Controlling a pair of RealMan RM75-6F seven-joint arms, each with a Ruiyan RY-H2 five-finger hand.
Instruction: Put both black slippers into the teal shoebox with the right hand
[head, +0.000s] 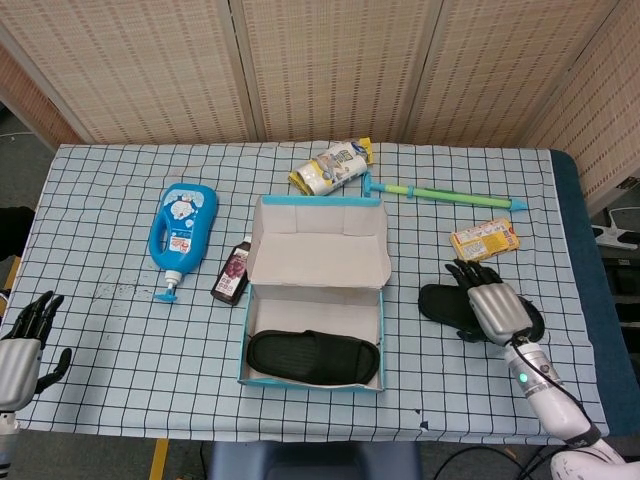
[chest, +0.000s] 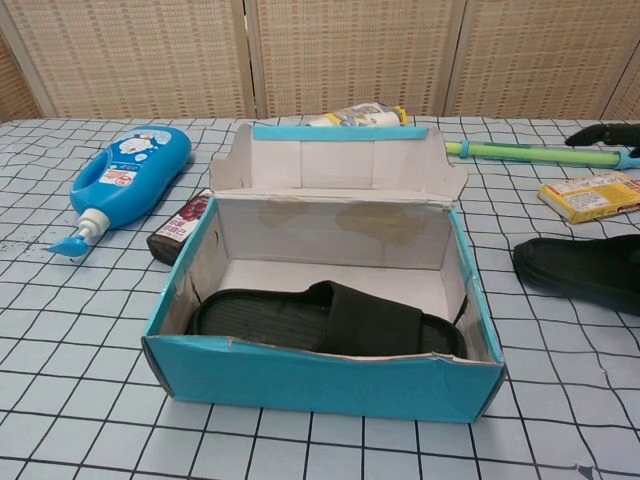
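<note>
The teal shoebox (head: 381, 318) stands open in the middle of the table, its lid flap up at the back. One black slipper (head: 313, 357) lies flat inside it along the front wall (chest: 320, 380). The other black slipper (head: 438, 302) lies on the table to the right of the box and also shows in the chest view (chest: 585, 268). My right hand (head: 494, 310) is above that slipper's right half with fingers spread, holding nothing. Whether it touches the slipper I cannot tell. My left hand (head: 20, 345) hangs open off the table's front left corner.
A blue detergent bottle (head: 182, 228) and a small dark bottle (head: 234, 270) lie left of the box. Behind it are a snack bag (head: 332, 166) and a green rod (head: 450, 195). A yellow packet (head: 484, 240) lies just behind the right slipper.
</note>
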